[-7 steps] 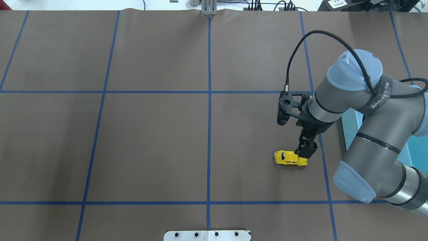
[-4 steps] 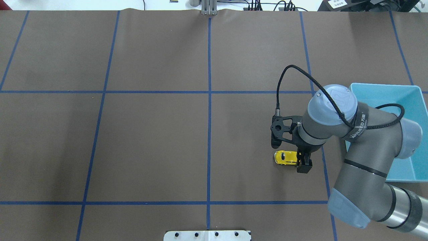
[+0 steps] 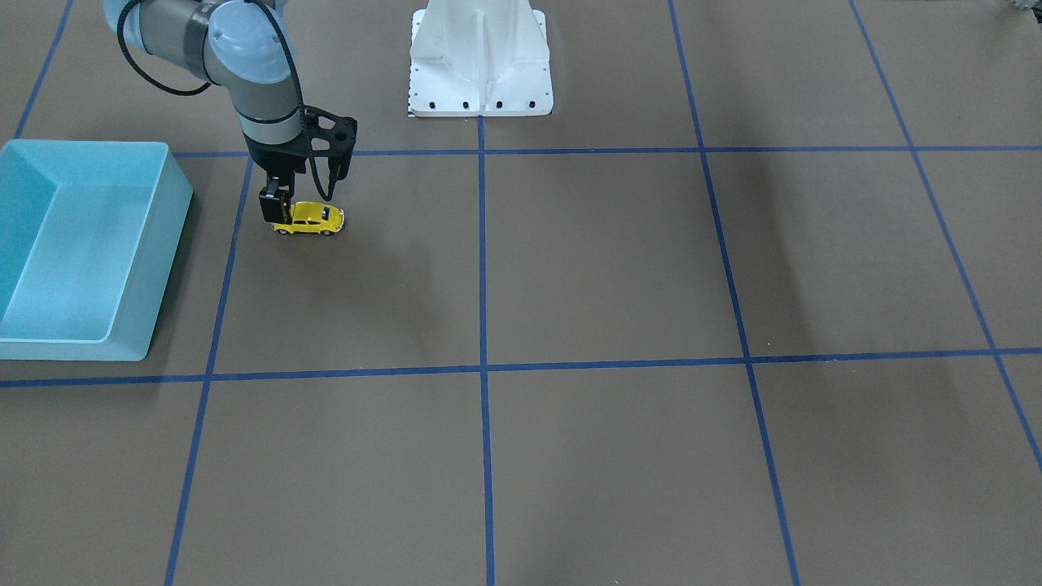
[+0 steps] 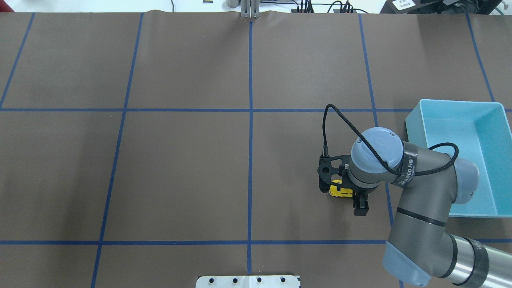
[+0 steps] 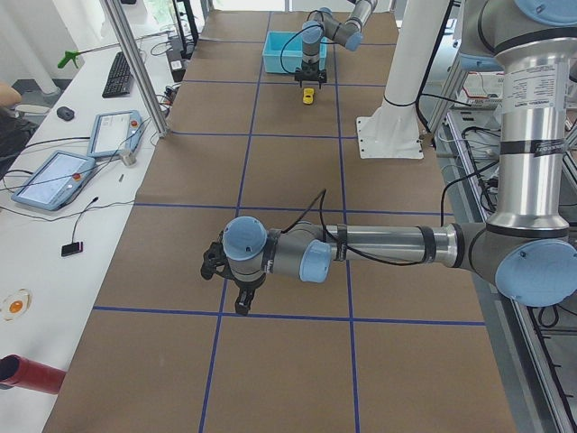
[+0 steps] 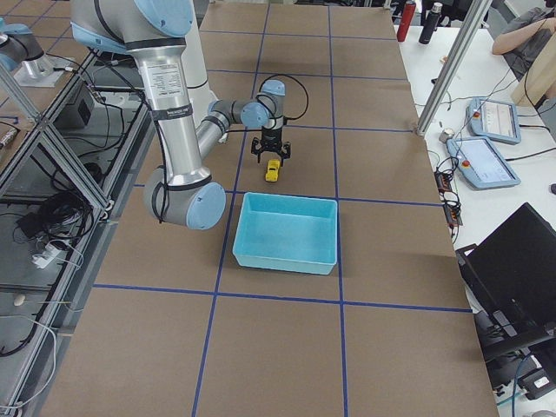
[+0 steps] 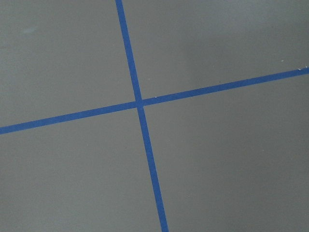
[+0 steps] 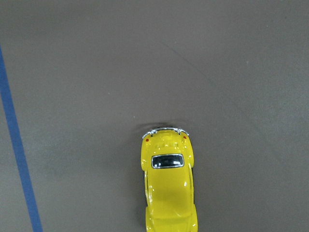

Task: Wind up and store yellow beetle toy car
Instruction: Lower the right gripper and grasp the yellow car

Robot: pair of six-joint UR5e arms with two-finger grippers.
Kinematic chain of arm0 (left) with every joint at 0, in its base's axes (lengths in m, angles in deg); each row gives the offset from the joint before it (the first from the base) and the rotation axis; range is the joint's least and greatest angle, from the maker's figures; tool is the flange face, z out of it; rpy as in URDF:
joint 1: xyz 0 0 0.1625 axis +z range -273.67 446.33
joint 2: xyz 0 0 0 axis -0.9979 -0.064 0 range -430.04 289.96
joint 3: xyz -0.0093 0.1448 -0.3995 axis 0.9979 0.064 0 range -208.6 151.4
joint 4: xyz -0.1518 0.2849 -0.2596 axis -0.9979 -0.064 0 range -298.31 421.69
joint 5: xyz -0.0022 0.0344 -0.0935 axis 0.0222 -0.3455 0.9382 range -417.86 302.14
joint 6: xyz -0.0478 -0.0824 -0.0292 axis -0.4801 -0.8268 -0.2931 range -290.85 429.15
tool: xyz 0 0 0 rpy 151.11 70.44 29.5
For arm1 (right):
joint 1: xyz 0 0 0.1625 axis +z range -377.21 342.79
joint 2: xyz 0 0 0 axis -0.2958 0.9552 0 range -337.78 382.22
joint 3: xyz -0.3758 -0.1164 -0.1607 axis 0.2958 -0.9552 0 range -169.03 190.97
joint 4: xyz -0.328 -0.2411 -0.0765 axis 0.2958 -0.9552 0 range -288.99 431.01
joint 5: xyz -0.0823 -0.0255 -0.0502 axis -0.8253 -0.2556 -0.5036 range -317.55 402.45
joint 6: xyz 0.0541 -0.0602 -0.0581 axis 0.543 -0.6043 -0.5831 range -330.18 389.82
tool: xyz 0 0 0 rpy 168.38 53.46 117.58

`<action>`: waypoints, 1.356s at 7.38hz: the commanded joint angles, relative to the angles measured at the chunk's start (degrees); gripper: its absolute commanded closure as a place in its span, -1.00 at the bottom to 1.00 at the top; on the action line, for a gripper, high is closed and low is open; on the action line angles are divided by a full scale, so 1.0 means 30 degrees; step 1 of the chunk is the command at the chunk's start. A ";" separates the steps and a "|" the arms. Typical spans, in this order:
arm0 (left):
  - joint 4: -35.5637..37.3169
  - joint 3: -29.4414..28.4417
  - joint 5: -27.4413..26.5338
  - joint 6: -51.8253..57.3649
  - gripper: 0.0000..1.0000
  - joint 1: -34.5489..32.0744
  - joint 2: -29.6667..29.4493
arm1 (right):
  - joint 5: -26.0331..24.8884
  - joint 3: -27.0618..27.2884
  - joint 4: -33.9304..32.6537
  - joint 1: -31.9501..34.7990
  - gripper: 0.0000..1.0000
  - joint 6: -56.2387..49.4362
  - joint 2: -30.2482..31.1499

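The yellow beetle toy car (image 3: 312, 218) stands on its wheels on the brown table, left of the light blue bin (image 4: 413, 127) in the overhead view. There the car (image 4: 340, 192) is half hidden under my right wrist. My right gripper (image 4: 359, 201) points straight down over the car's end nearest the bin, a few cm above the car, and its jaws look open. The right wrist view shows the car (image 8: 168, 188) from above at the bottom centre, with no fingers in frame. My left gripper (image 5: 242, 301) hovers far off over bare table; I cannot tell its state.
The bin (image 3: 159, 236) holds nothing and sits near the table's right side. The white robot base plate (image 3: 480, 98) stands at mid table edge. Blue tape lines (image 7: 140, 104) grid the brown mat. Operator desks with tablets (image 5: 54, 176) lie beyond the table.
My right arm has swung toward the robot's side and lowered, bringing the gripper down at the car's end. The bin is now uncovered. The car has not moved.
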 commanded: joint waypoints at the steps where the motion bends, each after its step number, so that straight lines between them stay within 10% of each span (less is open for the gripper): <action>1: 0.0000 0.0001 0.0002 0.0000 -1.00 -0.0021 0.0000 | -0.0388 -0.0569 0.0027 -0.0238 -0.99 -0.0005 -0.0011; 5: 0.0000 0.0030 0.0002 0.0000 -1.00 -0.0021 0.0000 | -0.1122 -0.1446 0.0056 -0.0268 -0.93 -0.0034 -0.0332; 9: 0.0000 0.0030 0.0002 0.0000 -1.00 -0.0021 0.0000 | -0.1093 -0.1362 0.0144 0.0024 0.52 -0.0210 -0.0421; 10: 0.0000 0.0030 0.0002 0.0000 -1.00 -0.0021 0.0000 | -0.1006 -0.1187 0.0115 0.0344 0.53 -0.0239 -0.0450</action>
